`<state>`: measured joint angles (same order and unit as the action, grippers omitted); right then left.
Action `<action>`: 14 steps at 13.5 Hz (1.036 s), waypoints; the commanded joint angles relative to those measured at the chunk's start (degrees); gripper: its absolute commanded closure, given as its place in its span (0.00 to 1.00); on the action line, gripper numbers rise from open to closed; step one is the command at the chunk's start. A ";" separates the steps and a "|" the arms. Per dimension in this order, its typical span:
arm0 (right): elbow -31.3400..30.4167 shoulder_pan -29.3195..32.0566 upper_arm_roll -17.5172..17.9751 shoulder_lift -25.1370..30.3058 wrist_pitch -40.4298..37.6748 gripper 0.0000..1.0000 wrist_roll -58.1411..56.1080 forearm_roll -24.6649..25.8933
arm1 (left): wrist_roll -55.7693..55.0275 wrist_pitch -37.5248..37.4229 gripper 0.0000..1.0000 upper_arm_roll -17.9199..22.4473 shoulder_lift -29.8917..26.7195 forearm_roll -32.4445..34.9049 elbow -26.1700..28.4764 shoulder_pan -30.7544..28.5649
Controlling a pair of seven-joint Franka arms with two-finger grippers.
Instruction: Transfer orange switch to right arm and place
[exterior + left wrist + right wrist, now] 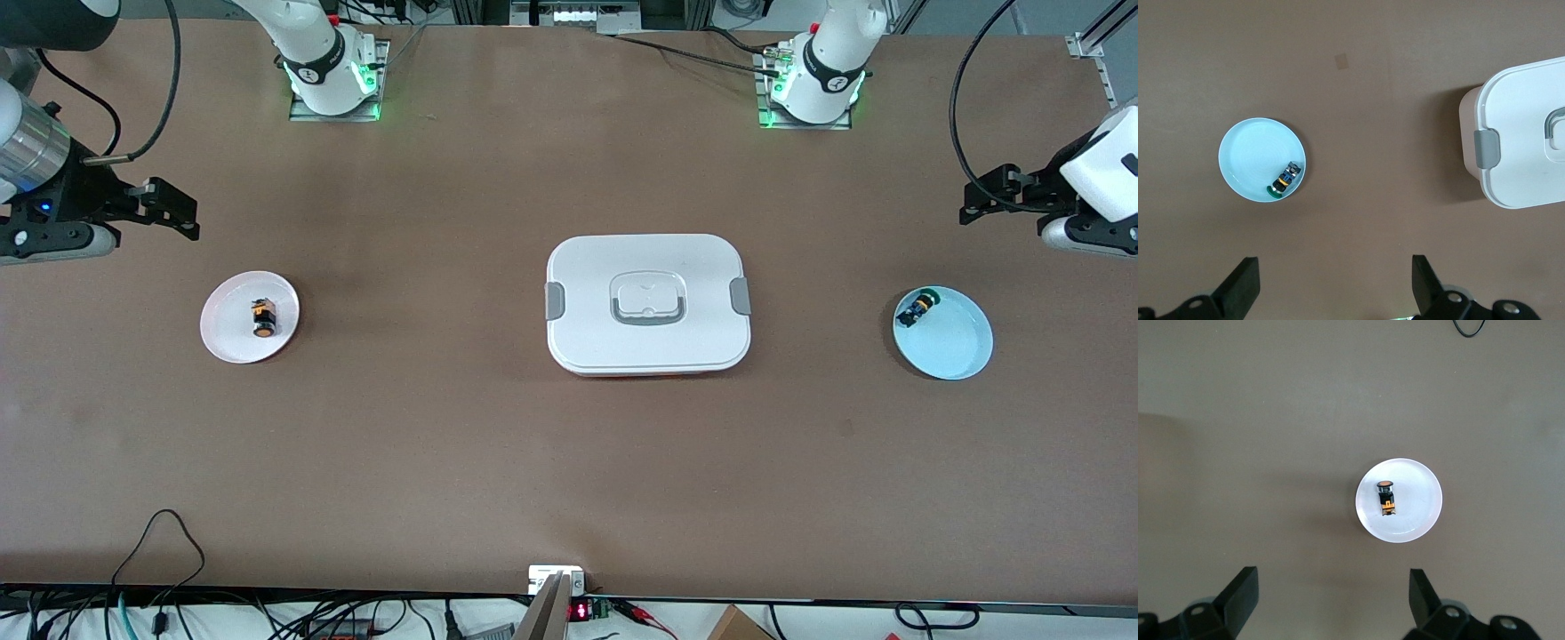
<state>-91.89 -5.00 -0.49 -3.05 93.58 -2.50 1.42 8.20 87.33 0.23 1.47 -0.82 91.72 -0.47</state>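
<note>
The orange switch (263, 318) lies on its side on a small white plate (227, 342) toward the right arm's end of the table. It also shows in the right wrist view (1385, 497), on the same plate (1418, 500). My right gripper (169, 209), on the arm with the silver wrist cylinder, is open and empty, up over bare table beside that plate; its jaws (1331, 603) stand wide apart. My left gripper (987, 200) is open and empty over bare table at the left arm's end; in its own wrist view (1335, 287) nothing lies between its jaws.
A green-capped black switch (917, 308) lies at the rim of a light blue plate (956, 342) toward the left arm's end, also in the left wrist view (1283, 182). A white lidded box (587, 267) with grey clips stands mid-table.
</note>
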 commanded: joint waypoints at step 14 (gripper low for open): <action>1.37 0.16 -0.22 -1.43 -1.38 0.00 -5.33 -0.98 | 0.24 -0.15 0.00 -0.06 -0.41 0.38 -0.05 0.12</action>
<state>-91.84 -4.80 -0.62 -3.98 93.44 -7.07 1.37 8.20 87.33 0.23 1.47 -0.82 91.72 -0.47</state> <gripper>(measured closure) 0.000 0.000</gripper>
